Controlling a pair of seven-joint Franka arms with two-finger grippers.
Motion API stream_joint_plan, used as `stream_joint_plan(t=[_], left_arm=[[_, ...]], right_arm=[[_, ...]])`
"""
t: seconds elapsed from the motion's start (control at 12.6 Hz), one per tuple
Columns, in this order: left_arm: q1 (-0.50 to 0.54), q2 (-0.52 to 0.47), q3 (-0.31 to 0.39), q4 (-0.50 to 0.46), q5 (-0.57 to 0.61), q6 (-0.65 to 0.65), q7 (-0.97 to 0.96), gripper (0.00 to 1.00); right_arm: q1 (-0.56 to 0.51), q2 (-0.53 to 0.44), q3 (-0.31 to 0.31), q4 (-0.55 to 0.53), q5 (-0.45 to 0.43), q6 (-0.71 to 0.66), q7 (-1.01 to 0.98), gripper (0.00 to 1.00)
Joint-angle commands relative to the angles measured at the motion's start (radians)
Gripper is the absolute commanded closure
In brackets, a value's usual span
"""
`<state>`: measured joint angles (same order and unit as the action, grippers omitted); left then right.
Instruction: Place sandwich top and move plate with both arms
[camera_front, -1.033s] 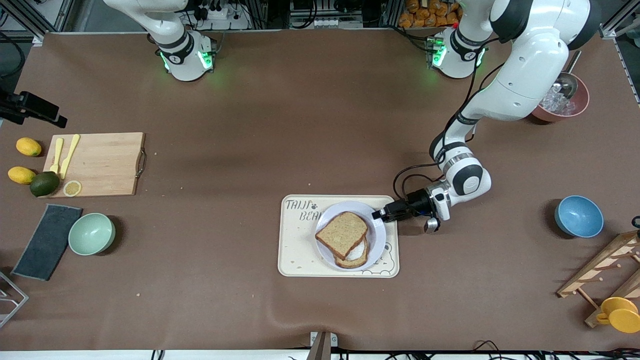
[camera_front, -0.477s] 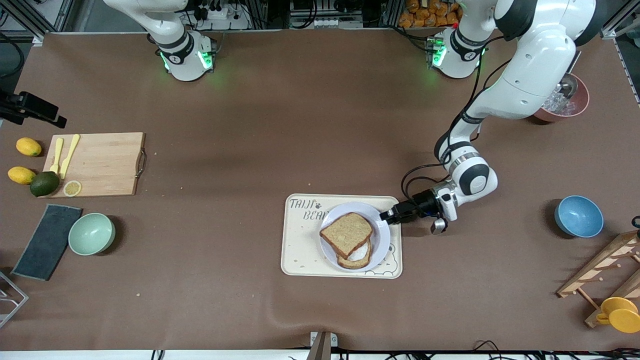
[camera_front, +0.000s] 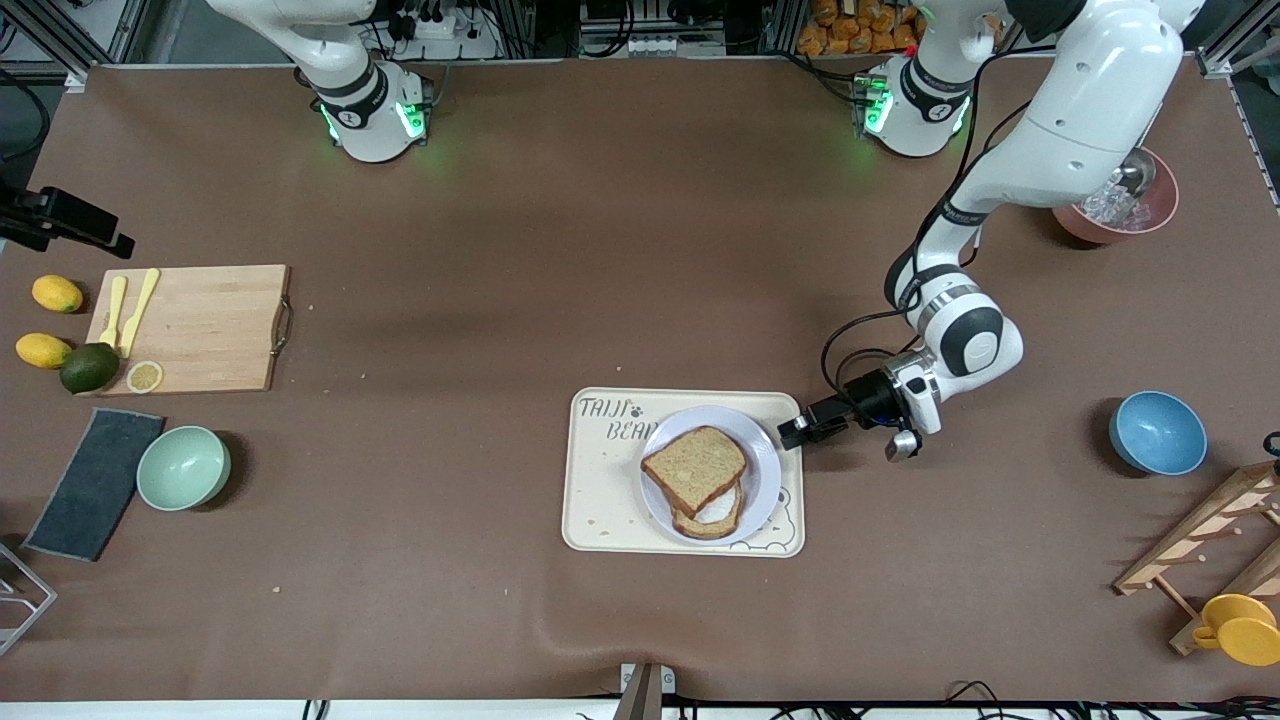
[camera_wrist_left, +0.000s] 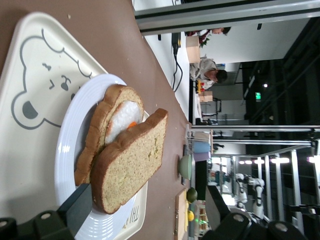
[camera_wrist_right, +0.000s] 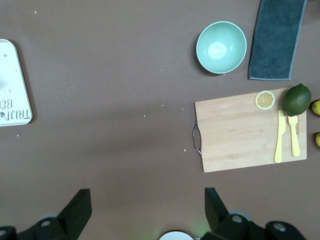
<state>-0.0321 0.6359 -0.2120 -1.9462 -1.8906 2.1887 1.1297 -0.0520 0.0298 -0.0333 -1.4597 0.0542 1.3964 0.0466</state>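
Note:
The sandwich top (camera_front: 694, 468) lies askew on an egg-topped slice (camera_front: 712, 512) on the plate (camera_front: 765, 470), which sits on a cream bear-print tray (camera_front: 600, 490). My left gripper (camera_front: 797, 432) is open and empty, low beside the plate's rim, at the tray's edge toward the left arm's end. In the left wrist view the sandwich top (camera_wrist_left: 132, 165), the plate (camera_wrist_left: 67, 150) and the tray (camera_wrist_left: 30, 75) show just ahead of the left gripper (camera_wrist_left: 145, 207). My right gripper (camera_wrist_right: 145, 210) is open and empty, high over the table; it is at the left edge of the front view.
A cutting board (camera_front: 190, 328) with a yellow knife and fork, a lemon slice, an avocado, two lemons, a green bowl (camera_front: 183, 467) and a dark cloth (camera_front: 95, 483) lie toward the right arm's end. A blue bowl (camera_front: 1157, 432), a red bowl (camera_front: 1120, 205) and a wooden rack (camera_front: 1200, 560) stand toward the left arm's end.
The plate and tray slid slightly toward the left arm's end. My left gripper then drew back off the plate's rim the same way. The right arm's base has not moved.

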Motion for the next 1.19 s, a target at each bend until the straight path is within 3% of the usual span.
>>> stream_joint_plan(t=[0.0, 0.24, 0.56, 0.87, 1.11], left_arm=[[-0.002, -0.106, 0.006, -0.046, 0.143, 0.081, -0.123, 0.00], [0.037, -0.178, 0.008, -0.040, 0.454, 0.154, -0.293, 0.00], [0.152, -0.271, 0.008, -0.027, 0.909, 0.155, -0.480, 0.00], [0.158, -0.366, 0.006, 0.013, 1.399, 0.149, -0.776, 0.00], [0.150, -0.421, 0.005, 0.071, 1.631, 0.064, -0.945, 0.00]], right_arm=[[-0.014, -0.001, 0.010, 0.002, -0.014, 0.000, 0.004, 0.00], [-0.014, -0.001, 0.010, 0.002, -0.014, 0.000, 0.004, 0.00], [-0.014, -0.001, 0.010, 0.002, -0.014, 0.000, 0.004, 0.00], [-0.016, -0.001, 0.010, 0.002, -0.013, -0.002, 0.002, 0.00], [-0.022, -0.001, 0.010, 0.002, -0.010, -0.004, 0.001, 0.00]])
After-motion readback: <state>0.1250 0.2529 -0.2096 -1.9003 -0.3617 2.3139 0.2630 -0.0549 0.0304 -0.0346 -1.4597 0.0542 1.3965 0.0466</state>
